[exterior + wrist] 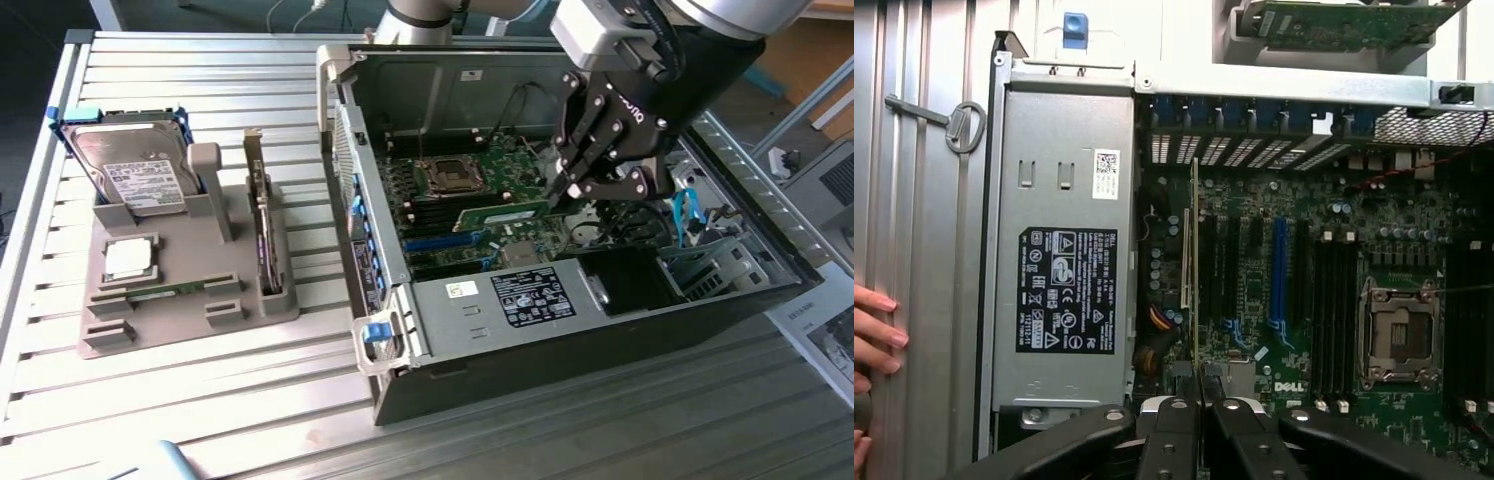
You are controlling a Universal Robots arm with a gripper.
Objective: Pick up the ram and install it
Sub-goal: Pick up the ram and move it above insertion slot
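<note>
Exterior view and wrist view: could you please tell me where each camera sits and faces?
Exterior view: off the arm, raised, looking down into the open case; shows the tool gripping the ram.
Wrist view: behind the tool, looking past it along the ram at the motherboard.
Shared: tool, ram, motherboard, power supply.

In the exterior view the open case [350,150] walls in my fingers [574,178] and the ram [505,213]: side wall at 9 o'clock, power supply [534,295] at 6, blue cables [687,215] at 3. Straight up I have free room. A person's hand [874,335] lies over the surface [200,400] beside the power supply.
</note>
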